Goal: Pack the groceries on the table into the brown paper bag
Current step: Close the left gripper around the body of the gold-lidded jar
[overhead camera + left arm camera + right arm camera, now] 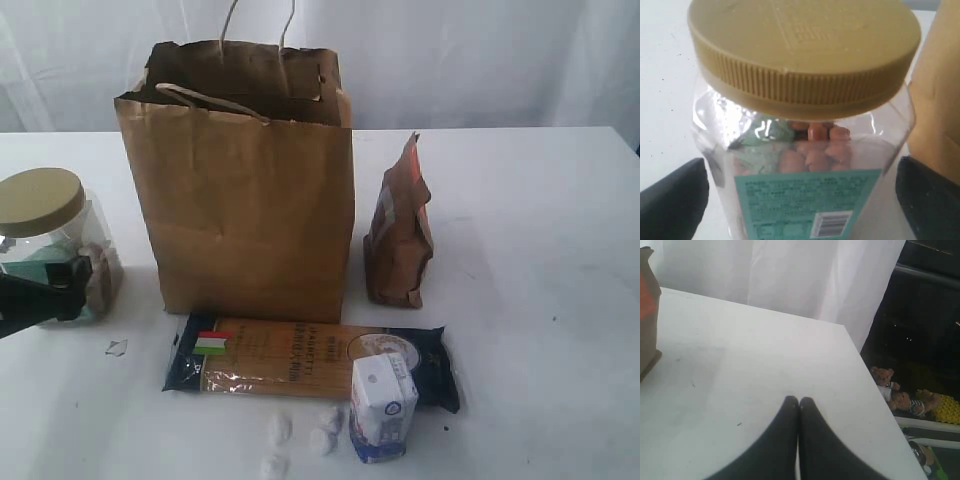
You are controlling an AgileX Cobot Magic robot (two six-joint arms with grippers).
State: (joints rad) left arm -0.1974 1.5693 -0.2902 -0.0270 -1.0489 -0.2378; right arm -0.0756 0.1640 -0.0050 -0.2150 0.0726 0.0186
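Left wrist view: probably rigid, slick gold-lidded clear jar (pixel 805 125) is flanked by spread left gripper (pixel 801 200), best clamped mid-body; right gripper (pixel 799 402) pinched together.

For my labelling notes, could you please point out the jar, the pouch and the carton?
jar (pixel 810 145), left wrist view, clear wall just under the lid.
pouch (pixel 397 235), exterior view, middle of its brown side.
carton (pixel 382 405), exterior view, front face.

The left end effector (pixel 68 290) is covering the lower side of the gold-lidded clear jar (pixel 52 215), the small blue-white carton (pixel 382 405) is hiding part of the flat blue-orange spaghetti packet (pixel 270 358), and the brown pouch (pixel 646 325) is running off the right wrist view's edge.
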